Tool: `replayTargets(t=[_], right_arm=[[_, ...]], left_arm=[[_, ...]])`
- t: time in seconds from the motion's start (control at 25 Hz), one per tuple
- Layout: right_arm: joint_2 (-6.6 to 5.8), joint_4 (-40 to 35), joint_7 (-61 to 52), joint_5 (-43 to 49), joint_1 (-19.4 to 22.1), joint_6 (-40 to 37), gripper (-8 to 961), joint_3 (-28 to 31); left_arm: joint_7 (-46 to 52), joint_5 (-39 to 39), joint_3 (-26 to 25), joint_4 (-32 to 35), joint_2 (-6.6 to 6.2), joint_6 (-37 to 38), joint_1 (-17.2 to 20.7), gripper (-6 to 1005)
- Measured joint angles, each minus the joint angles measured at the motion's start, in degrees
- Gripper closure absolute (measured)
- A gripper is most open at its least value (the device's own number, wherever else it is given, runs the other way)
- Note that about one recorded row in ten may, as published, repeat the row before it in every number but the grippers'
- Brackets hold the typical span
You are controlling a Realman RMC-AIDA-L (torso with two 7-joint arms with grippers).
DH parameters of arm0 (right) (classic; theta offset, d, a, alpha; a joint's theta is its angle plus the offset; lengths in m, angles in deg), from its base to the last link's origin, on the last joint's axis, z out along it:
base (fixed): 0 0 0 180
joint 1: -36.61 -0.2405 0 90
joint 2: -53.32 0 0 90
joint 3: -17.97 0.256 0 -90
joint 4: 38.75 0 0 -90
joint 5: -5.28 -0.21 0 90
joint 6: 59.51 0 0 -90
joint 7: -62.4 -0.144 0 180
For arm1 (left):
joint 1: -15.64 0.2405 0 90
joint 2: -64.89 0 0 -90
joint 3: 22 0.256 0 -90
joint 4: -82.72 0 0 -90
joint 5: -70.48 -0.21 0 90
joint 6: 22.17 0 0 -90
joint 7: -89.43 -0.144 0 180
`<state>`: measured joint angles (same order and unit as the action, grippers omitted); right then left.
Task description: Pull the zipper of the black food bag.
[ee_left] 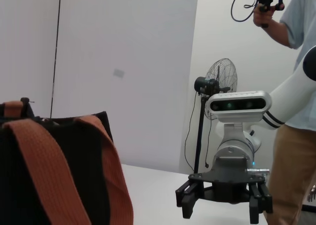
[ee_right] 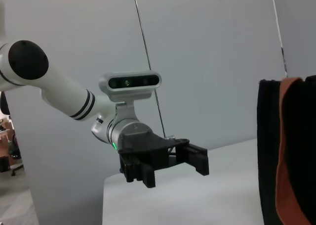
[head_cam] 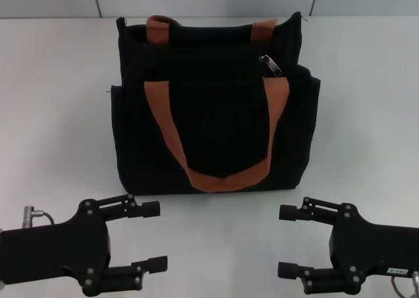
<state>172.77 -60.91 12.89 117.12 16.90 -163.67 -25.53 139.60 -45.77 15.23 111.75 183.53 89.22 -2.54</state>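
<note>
The black food bag (head_cam: 216, 128) stands upright at the middle of the white table, with two rust-brown straps (head_cam: 226, 177). The silver zipper pull (head_cam: 270, 64) lies on the bag's top, toward its right end. My left gripper (head_cam: 152, 236) is open and empty at the near left, in front of the bag and apart from it. My right gripper (head_cam: 287, 241) is open and empty at the near right, also apart from the bag. The left wrist view shows a bag corner (ee_left: 89, 165) and the right gripper (ee_left: 224, 201). The right wrist view shows the left gripper (ee_right: 165, 163) and the bag's edge (ee_right: 267, 151).
The white table (head_cam: 366, 114) reaches back to a pale wall. In the left wrist view a person (ee_left: 291, 136) holding a camera stands beside the table, with a standing fan (ee_left: 220, 76) behind.
</note>
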Motion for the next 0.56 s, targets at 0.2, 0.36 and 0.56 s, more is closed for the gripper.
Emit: replayTargets(t=[0.2,0.36,0.56], right_arm=[[0.04,0.51,0.71,-0.09,-0.35,0.06,126,0.0],[0.06,0.85,0.72,-0.1,-0.75,0.64,126,0.0],[0.15,2.64,0.74,-0.21,-2.42,0.8,126,0.15]], left_arm=[[-0.18,-0.02,0.02,-0.48,0.0,-0.27,0.0,262],[-0.41,0.05,0.04,-1.0,0.0,-1.45,0.12,262],[-0.44,0.45,-0.15,-1.62,0.11,-2.53,-0.94,262]])
